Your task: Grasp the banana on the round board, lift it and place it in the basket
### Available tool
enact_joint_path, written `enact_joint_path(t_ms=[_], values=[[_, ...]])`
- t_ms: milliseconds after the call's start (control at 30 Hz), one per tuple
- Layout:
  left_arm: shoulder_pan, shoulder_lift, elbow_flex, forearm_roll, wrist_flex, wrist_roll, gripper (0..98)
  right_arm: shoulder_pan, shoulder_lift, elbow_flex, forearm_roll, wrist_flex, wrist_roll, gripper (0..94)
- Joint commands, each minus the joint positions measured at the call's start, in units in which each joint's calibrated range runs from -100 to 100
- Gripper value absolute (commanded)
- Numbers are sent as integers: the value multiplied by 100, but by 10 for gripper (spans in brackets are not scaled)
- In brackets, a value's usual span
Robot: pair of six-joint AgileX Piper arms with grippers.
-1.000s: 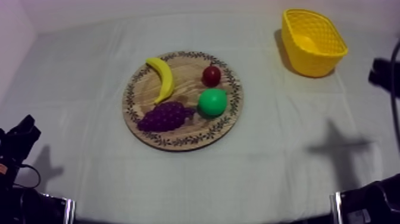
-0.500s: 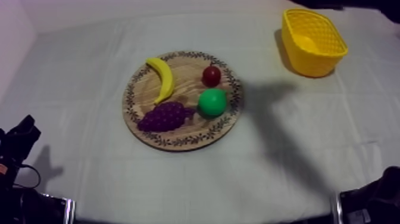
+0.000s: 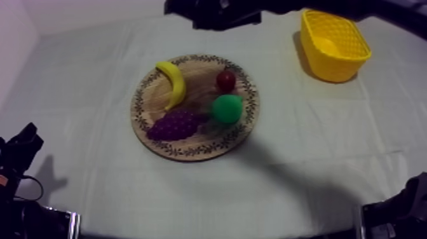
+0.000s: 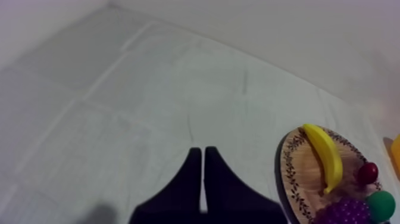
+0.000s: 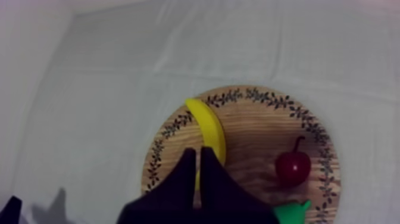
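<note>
My left gripper (image 4: 201, 150) rests low at the near left, its fingers pressed together into a narrow wedge with nothing between them, short of the wooden board (image 3: 190, 152). On the board the grapes (image 3: 175, 124) lie nearest. The pear (image 3: 227, 109) and small red fruit (image 3: 225, 81) are to the right, and the banana (image 3: 176, 86) curves along the far-left rim. My right arm (image 3: 216, 13) reaches in across the far edge. The right gripper (image 5: 198, 152) is also closed and empty, and it hangs over the banana. The yellow basket (image 3: 333, 63) stands far right, well apart from the board.
</note>
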Motion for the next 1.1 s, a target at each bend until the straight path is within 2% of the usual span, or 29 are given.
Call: enact_joint_path(t_ms=[0, 233, 433, 500, 633, 733, 867, 1067], values=[[-2, -5, -1, -3, 0, 2, 1, -31, 414, -98, 49, -3, -28, 7], [-2, -5, -1, -3, 0, 2, 1, -250, 977, -328, 430, 217, -436, 7], [-2, -5, -1, -3, 0, 2, 1, -325, 1033, -308, 429, 222, -440, 14], [-2, -5, -1, -3, 0, 2, 1, -325, 1011, -306, 386, 207, -365, 81], [-2, -5, -1, -3, 0, 2, 1, -304, 966, -320, 242, 160, -166, 309], [-2, -5, -1, -3, 0, 2, 1, -287, 964, -378, 133, 147, -17, 418], [-2, -5, -1, -3, 0, 2, 1, -267, 1061, -486, 69, 142, 118, 472], [-2, -5, -1, -3, 0, 1, 1, -195, 1519, -788, -17, 69, 329, 483]])
